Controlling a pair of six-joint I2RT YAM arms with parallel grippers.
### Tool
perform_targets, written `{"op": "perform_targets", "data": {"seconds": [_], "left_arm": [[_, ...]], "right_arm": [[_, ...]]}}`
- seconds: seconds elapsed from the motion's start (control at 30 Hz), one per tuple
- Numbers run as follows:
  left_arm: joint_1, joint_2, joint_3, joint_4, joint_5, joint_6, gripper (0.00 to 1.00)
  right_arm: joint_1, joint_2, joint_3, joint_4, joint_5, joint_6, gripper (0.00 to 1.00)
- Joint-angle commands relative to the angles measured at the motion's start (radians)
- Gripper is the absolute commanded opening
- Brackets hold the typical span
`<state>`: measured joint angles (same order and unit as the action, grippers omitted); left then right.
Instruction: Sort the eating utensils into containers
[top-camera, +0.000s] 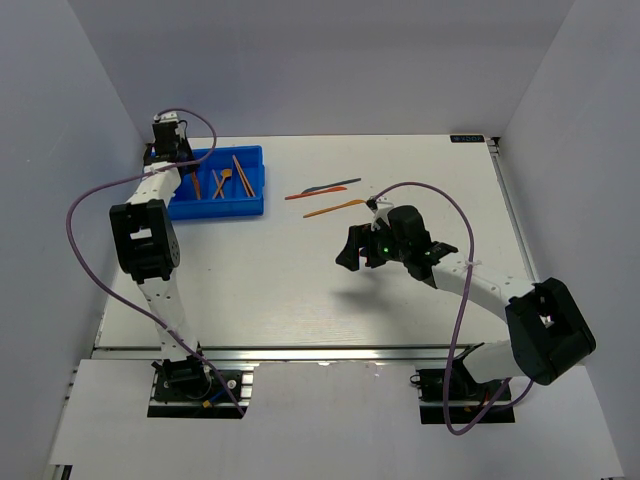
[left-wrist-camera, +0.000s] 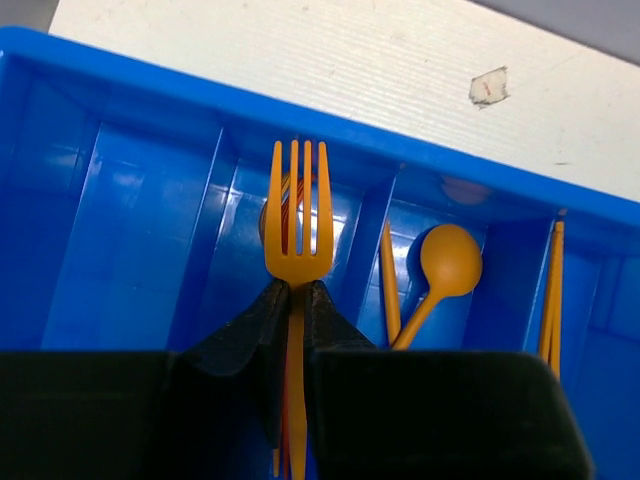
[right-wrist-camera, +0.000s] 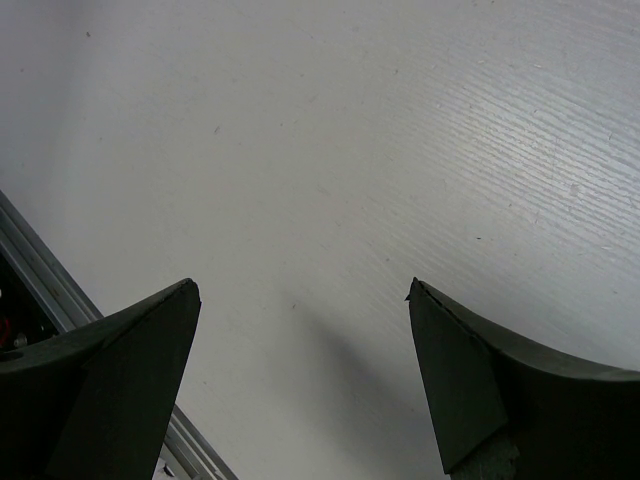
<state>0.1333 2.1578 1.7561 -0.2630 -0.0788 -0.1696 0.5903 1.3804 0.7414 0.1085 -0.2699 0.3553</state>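
The blue tray (top-camera: 228, 209) stands at the table's far left. My left gripper (top-camera: 176, 158) hangs over the tray's left end. In the left wrist view it (left-wrist-camera: 297, 288) is shut on the handle of an orange fork (left-wrist-camera: 298, 210), tines pointing away, above a narrow compartment of the tray (left-wrist-camera: 150, 75). An orange spoon (left-wrist-camera: 449, 262) and orange sticks (left-wrist-camera: 550, 300) lie in compartments to the right. A grey-blue utensil (top-camera: 338, 184), a red one (top-camera: 315, 192) and an orange one (top-camera: 335, 208) lie on the table right of the tray. My right gripper (top-camera: 360, 252) (right-wrist-camera: 300, 290) is open and empty above bare table.
Grey walls enclose the table on the left, back and right. An aluminium rail (right-wrist-camera: 50, 290) runs along the near table edge. A purple cable loops from each arm. A small taped mark (left-wrist-camera: 488, 86) sits on the table beyond the tray.
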Motion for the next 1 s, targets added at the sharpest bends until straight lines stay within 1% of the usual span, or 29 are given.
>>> {"op": "perform_targets", "data": {"seconds": [0.0, 0.17, 0.27, 0.3, 0.43, 0.57, 0.67, 0.73, 0.77, 0.8, 0.83, 0.87, 0.9, 0.93, 0.97], "left_arm": [[-0.004, -0.059, -0.010, -0.013, -0.024, 0.005, 0.03], [-0.004, -0.039, -0.012, -0.018, -0.053, 0.004, 0.12], [-0.004, -0.036, -0.006, -0.022, -0.061, 0.001, 0.30], [-0.004, -0.038, -0.004, -0.022, -0.070, -0.004, 0.40], [-0.004, -0.055, -0.004, -0.015, -0.059, -0.007, 0.52], [-0.006, -0.081, -0.012, -0.004, -0.055, -0.008, 0.56], [-0.008, -0.091, -0.001, -0.010, -0.071, -0.024, 0.56], [-0.014, -0.113, 0.019, -0.037, -0.108, -0.051, 0.59], [-0.017, -0.125, 0.040, -0.051, -0.127, -0.059, 0.69], [-0.024, -0.157, 0.054, -0.068, -0.151, -0.070, 0.75], [-0.043, -0.174, 0.069, -0.114, -0.185, -0.093, 0.85], [-0.053, -0.194, 0.086, -0.140, -0.246, -0.103, 0.98], [-0.064, -0.216, 0.104, -0.162, -0.259, -0.114, 0.98], [-0.099, -0.263, 0.106, -0.185, -0.263, -0.123, 0.98], [-0.118, -0.285, 0.106, -0.191, -0.253, -0.116, 0.98]], "right_arm": [[0.005, -0.035, 0.003, 0.039, -0.017, -0.009, 0.89], [0.005, -0.037, 0.001, 0.039, -0.017, -0.009, 0.89], [0.005, -0.030, 0.003, 0.039, -0.017, -0.009, 0.89], [0.005, -0.030, 0.003, 0.039, -0.017, -0.009, 0.89], [0.005, -0.029, 0.003, 0.039, -0.015, -0.010, 0.89], [0.005, -0.021, 0.004, 0.040, -0.015, -0.007, 0.89], [0.006, -0.020, 0.003, 0.040, -0.011, -0.007, 0.89], [0.006, -0.017, 0.006, 0.031, 0.035, -0.010, 0.89], [0.005, -0.017, 0.012, 0.013, 0.061, -0.012, 0.89], [0.005, -0.018, 0.018, -0.004, 0.142, -0.001, 0.89], [0.006, -0.021, 0.024, -0.024, 0.188, 0.007, 0.89], [0.008, -0.035, 0.033, -0.055, 0.243, 0.019, 0.89], [0.011, -0.044, 0.039, -0.075, 0.312, 0.033, 0.89], [0.017, -0.058, 0.042, -0.087, 0.439, 0.069, 0.89], [0.017, -0.085, 0.041, -0.093, 0.481, 0.085, 0.89]]}}
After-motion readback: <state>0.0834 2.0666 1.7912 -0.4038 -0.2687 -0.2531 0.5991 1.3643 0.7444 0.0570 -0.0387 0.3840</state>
